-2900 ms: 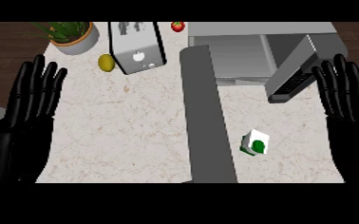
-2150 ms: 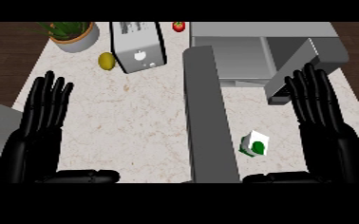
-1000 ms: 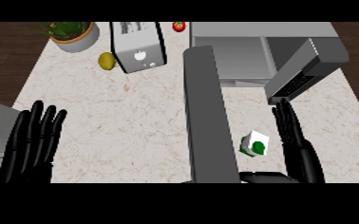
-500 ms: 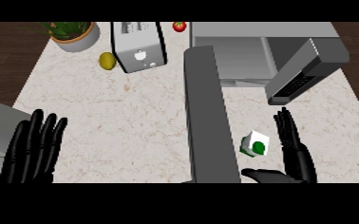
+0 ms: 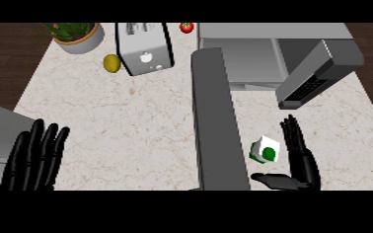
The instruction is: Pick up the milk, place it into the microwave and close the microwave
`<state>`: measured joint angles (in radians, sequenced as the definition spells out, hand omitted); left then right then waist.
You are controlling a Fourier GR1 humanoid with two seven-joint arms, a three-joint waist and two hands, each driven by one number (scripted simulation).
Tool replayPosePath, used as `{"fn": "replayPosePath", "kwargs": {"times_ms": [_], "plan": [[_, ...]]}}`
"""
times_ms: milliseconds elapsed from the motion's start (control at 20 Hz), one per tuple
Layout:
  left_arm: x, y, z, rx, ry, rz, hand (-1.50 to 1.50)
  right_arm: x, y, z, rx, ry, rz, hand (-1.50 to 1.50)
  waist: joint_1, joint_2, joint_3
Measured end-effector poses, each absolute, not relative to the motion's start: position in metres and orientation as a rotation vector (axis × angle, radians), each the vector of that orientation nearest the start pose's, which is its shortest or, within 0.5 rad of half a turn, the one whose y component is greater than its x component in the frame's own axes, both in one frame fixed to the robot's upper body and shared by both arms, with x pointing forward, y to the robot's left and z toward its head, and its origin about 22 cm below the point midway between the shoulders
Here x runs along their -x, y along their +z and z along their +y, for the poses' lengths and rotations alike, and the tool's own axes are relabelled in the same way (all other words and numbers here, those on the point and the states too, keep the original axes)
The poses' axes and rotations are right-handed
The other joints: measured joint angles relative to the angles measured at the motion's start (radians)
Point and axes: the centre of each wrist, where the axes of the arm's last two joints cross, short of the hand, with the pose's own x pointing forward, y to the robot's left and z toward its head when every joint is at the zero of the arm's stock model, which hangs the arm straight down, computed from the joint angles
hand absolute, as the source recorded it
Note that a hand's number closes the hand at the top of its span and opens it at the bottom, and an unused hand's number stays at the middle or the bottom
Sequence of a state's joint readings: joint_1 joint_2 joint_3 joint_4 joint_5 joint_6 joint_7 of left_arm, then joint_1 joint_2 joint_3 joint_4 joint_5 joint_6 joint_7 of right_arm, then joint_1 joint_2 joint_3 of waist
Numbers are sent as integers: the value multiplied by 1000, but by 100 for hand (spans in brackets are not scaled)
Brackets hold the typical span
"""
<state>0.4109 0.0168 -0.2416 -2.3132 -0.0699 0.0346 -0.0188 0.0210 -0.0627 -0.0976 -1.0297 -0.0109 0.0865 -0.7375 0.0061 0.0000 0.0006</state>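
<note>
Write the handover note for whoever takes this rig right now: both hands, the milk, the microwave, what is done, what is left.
Right robot hand: open, fingers straight, just right of the milk carton, thumb stretched out below it; no grasp yet.
Left robot hand: open, resting at the lower left, holding nothing.
Milk carton: on the counter, right of the open microwave door.
Microwave: door open.
Done: nothing yet.
Left: grasp the milk, put it inside the microwave, shut the door.
</note>
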Motion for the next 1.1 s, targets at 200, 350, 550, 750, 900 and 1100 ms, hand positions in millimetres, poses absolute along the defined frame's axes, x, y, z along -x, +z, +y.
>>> {"fn": "replayPosePath", "kwargs": {"times_ms": [200, 350, 550, 750, 900, 1100], "plan": [[-123, 109, 217, -8, -21, -1962, -150, -196, -146, -284, 48, -26, -1745, -150, 2, 0, 0], [-123, 107, 211, -9, -24, -1963, -150, -199, -156, -292, 41, -21, -1736, -150, 3, 0, 0], [-127, 100, 212, -11, -17, -1962, -150, -204, -169, -286, 21, 7, -1729, 150, 5, -3, -7], [-125, 102, 213, -6, -17, -1967, -150, -204, -172, -284, 33, 144, -1746, 150, 5, -5, -15], [-123, 106, 216, -5, -21, -1967, -150, -209, -171, -282, 28, 142, -1763, 150, 3, -4, -15], [-124, 106, 213, -5, -16, -1966, -150, -213, -168, -275, -46, 156, -1784, 150, 2, -4, -9]]}}
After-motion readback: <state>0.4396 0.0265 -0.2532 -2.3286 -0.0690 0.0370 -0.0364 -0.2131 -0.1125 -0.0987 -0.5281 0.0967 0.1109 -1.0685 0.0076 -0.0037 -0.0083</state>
